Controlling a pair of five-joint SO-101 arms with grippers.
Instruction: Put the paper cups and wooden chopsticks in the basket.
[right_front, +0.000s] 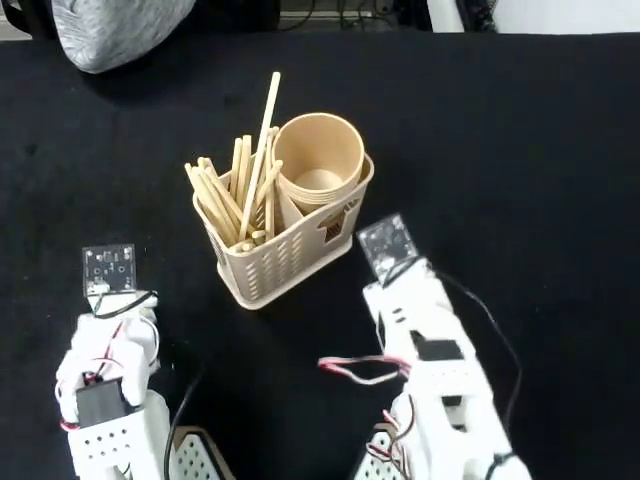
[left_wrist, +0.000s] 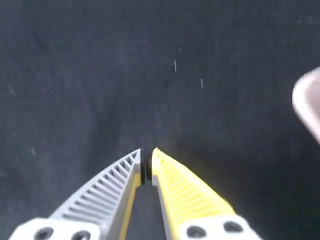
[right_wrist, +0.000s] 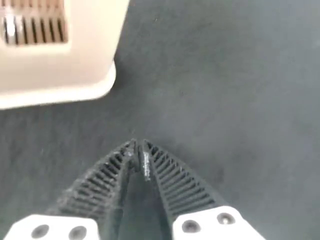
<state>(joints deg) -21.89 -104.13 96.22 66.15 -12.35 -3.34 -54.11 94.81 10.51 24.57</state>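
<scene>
Basket (right_front: 285, 255) stands at the middle of the black tabletop (right_front: 520, 150), and I can see both kinds of goods inside it. A nested stack of paper cups (right_front: 318, 160) fills its right compartment, mouths up. The wooden chopsticks (right_front: 235, 200) stand bunched in the left compartment and lean against one another. One stick pokes up well above the rest toward the far side.

My left arm (right_front: 105, 380) sits at the near left, well apart from the basket. The left fingers (left_wrist: 182, 187), one grey and one yellow, are pressed together at the tips over bare tabletop, pinching nothing. My right arm (right_front: 435, 360) sits at the near right, its front end just beside the basket's near right corner. The right fingers (right_wrist: 175, 185), both black, are pressed together too, with nothing between them, and a pale corner of the basket is near their tips. A grey bundle of fabric (right_front: 115, 30) lies at the far left edge.
</scene>
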